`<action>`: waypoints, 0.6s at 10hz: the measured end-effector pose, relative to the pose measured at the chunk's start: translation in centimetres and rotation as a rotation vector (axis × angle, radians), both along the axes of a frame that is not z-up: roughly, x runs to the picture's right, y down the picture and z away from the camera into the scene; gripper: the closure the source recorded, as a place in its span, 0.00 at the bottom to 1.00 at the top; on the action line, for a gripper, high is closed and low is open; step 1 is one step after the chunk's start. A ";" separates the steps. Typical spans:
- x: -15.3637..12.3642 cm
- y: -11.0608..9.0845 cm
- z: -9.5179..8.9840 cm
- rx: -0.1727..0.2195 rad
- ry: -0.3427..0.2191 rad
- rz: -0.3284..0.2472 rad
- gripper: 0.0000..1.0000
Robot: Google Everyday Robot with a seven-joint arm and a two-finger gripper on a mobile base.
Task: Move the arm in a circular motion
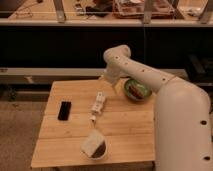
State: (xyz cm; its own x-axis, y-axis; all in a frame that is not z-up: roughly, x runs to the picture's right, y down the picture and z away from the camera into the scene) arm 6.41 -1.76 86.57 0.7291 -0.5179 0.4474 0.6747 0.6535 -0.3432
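One arm [150, 80] raised over far table [65, 137] edge; hand [110, 80] just left of green bowl [136, 91], open and empty; circle likely underway, remainder unclear

The arm [165, 95] I'm running is white, thick and tubular, with rounded joints and small dark dots along its segments. It swells to a bulky white shell nearest the camera. Its pale gripper [110, 80] sits just under the top joint, at the arm's far end.
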 end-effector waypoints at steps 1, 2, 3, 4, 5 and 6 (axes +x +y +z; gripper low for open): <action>4.0 0.4 -0.5 -0.016 0.072 0.022 0.20; 8.0 1.2 -1.6 -0.034 0.142 0.042 0.20; 11.8 2.6 -3.3 -0.056 0.205 0.061 0.20; 14.3 4.1 -5.4 -0.076 0.249 0.069 0.20; 15.8 6.1 -8.1 -0.097 0.275 0.073 0.20; 15.8 7.5 -9.9 -0.112 0.276 0.070 0.20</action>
